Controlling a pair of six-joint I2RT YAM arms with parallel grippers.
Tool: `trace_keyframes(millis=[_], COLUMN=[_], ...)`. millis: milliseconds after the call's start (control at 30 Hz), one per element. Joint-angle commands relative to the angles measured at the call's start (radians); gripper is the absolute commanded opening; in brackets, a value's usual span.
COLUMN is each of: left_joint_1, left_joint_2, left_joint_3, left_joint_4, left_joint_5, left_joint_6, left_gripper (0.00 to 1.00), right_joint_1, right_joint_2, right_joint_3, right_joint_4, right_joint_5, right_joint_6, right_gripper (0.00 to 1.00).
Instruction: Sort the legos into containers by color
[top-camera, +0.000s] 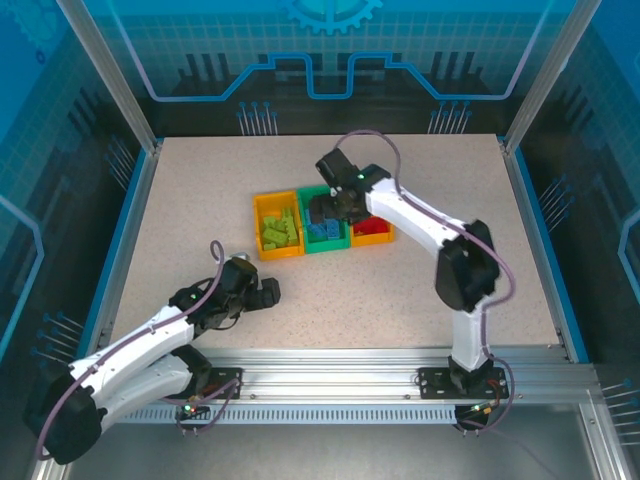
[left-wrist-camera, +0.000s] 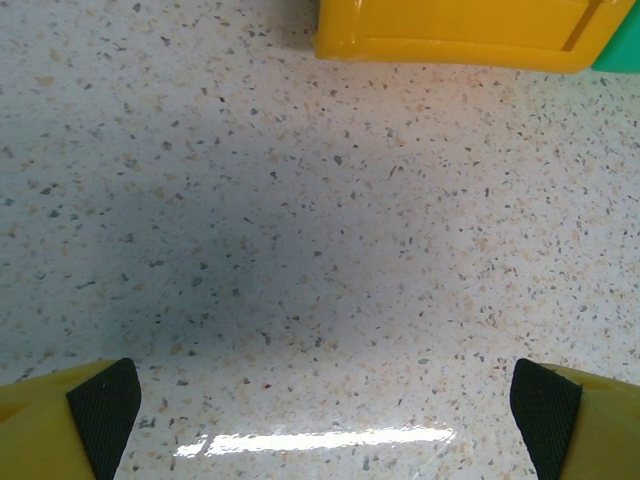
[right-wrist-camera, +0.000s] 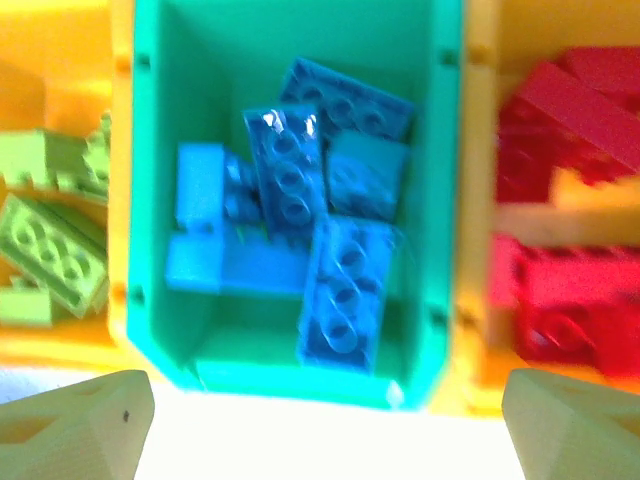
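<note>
Three joined bins stand in a row near the middle of the speckled tabletop (top-camera: 400, 290). The left orange-yellow bin (top-camera: 258, 225) holds the lime green bricks (top-camera: 281, 235), lying loosely at angles. The green middle bin (right-wrist-camera: 145, 200) holds the blue bricks (right-wrist-camera: 330, 250), a jumbled pile of small studded rectangles, some studs-up and some tipped on their sides. The right orange-yellow bin (right-wrist-camera: 478, 200) holds the red bricks (right-wrist-camera: 560, 290), also heaped.

The right gripper (right-wrist-camera: 330, 430) hangs well above the green middle bin, its jaws spread wide with nothing between them. The left gripper (left-wrist-camera: 325, 420) sits low over bare tabletop, near the front wall of the left orange-yellow bin, its jaws likewise wide apart and empty.
</note>
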Motion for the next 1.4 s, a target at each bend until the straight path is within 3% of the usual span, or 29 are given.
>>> trace_keyframes(millis=[0,133,300,433,533,700,800,900,967,1133,1367], left_joint_1=[0.002,0.012,0.021,0.026,0.030,0.042,0.066,0.118,0.187,0.405,0.457], left_joint_2=[-0.047,-0.114,-0.160,-0.175,-0.183,-0.155,-0.123,-0.080,-0.046,0.166,0.464], left_joint_3=[-0.014,-0.014,0.003,-0.007,-0.006,0.034,0.020,-0.037,-0.087,-0.153,-0.205], left_joint_4=[-0.056,-0.079,-0.080,-0.046,-0.007,0.063,0.196,0.410,0.565,0.903,1.439], left_joint_5=[-0.071,-0.150,-0.257,-0.350,-0.404,-0.551,-0.644,-0.679,-0.646,-0.403,-0.149], left_joint_6=[-0.007,0.015,0.067,0.060,0.075,0.204,0.326,0.451,0.504,0.567,0.704], left_gripper=[0.99,0.99,0.99,0.99,0.99,0.99,0.99,0.99,0.99,0.99,0.99], right_joint_1=[0.008,-0.076,-0.315,-0.408,-0.498,-0.604,-0.591,-0.558,-0.563,-0.564,-0.564], right_joint_2=[-0.246,-0.534,-0.771,-0.876,-0.818,-0.569,-0.459,-0.422,-0.424,-0.429,-0.401], right_joint_3=[-0.228,-0.661,-1.035,-1.275,-1.292,-1.254,-1.233,-1.187,-1.179,-1.192,-1.260], right_joint_4=[0.126,0.390,0.719,1.133,1.253,1.389,1.486,1.439,1.422,1.438,1.572], right_joint_5=[0.263,0.521,0.395,0.284,0.229,0.146,0.137,0.152,0.142,0.133,0.020], right_joint_6=[-0.093,-0.258,-0.347,-0.415,-0.411,-0.404,-0.413,-0.454,-0.448,-0.448,-0.495], right_gripper=[0.99,1.00,1.00,1.00,1.00,1.00,1.00,1.00,1.00,1.00,1.00])
